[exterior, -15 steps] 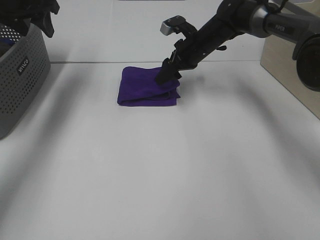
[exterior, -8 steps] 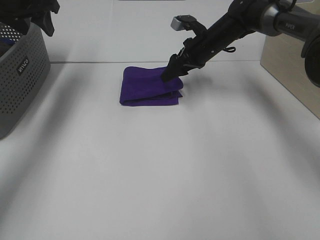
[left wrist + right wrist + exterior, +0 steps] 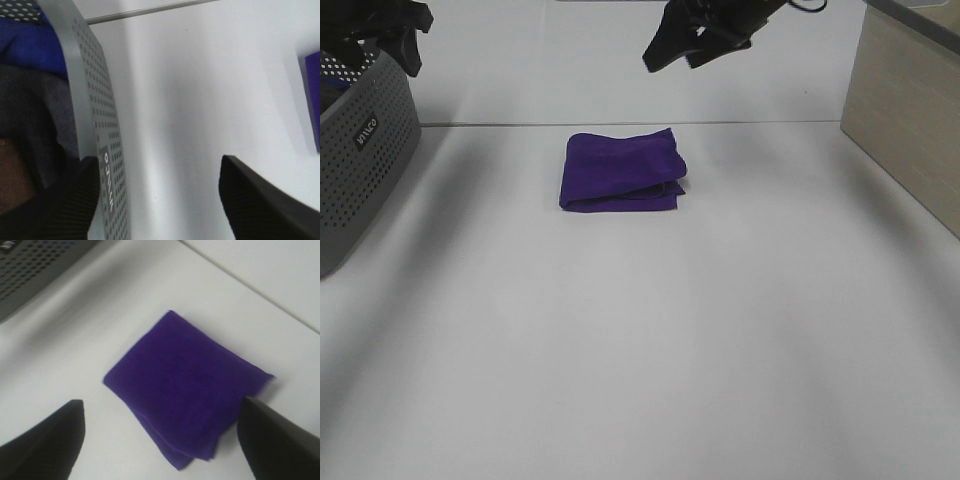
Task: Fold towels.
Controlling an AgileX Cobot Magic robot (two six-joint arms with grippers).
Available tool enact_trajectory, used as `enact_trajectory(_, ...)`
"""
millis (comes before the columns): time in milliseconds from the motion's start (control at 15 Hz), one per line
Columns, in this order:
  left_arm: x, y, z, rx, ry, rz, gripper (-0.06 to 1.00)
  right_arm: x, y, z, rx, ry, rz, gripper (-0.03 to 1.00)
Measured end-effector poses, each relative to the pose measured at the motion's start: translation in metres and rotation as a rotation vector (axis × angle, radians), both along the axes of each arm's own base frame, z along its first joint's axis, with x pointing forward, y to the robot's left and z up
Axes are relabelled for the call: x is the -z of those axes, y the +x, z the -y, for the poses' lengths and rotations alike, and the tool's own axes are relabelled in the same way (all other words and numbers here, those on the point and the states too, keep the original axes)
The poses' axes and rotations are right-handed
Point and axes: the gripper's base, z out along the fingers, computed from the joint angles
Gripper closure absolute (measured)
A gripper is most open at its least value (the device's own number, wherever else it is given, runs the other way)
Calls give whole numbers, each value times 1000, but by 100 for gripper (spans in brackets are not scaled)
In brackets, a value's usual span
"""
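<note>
A deep purple towel lies folded into a small rectangle on the white table, at the back middle. It also shows in the right wrist view, with layered edges at one corner. My right gripper is open and empty, raised well above and behind the towel. Its fingers frame the towel from above in the wrist view. My left gripper hangs over the grey basket at the far left. Its fingers stand apart with nothing between them.
The grey perforated basket holds blue and dark cloth. A light wooden box stands at the right edge. A seam runs along the table's back.
My right gripper let go of the towel's right edge and rose up and back, away from it. The towel stays folded on the table. The left arm has barely moved.
</note>
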Motion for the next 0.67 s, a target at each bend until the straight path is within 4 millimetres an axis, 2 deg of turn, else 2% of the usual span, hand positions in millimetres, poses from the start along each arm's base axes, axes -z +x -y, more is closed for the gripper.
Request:
enact_trajectory(133,-8,-7,-4,-2,45,-29,23,-32,-3,18,167,-130,29,8)
enact_trajectory(267,-19,-15,-9,-9,103,-46,21,-63,-10,41,280,-231,72,7)
enact_trajectory(333,-23,-16,-12,-12,116,-40,21,-69,-11,46,295,-237,76,6)
enact_trajectory(467,-37,-22,-24,-39,123,-12,21,-87,-13,78,365,-243,96,6)
enact_trajectory(600,-51,-28,-55,-104,124,12,21,-100,-18,126,465,-263,91,6)
enact_trajectory(667,-71,-43,-92,-184,129,43,21,-105,-37,175,591,-279,23,6)
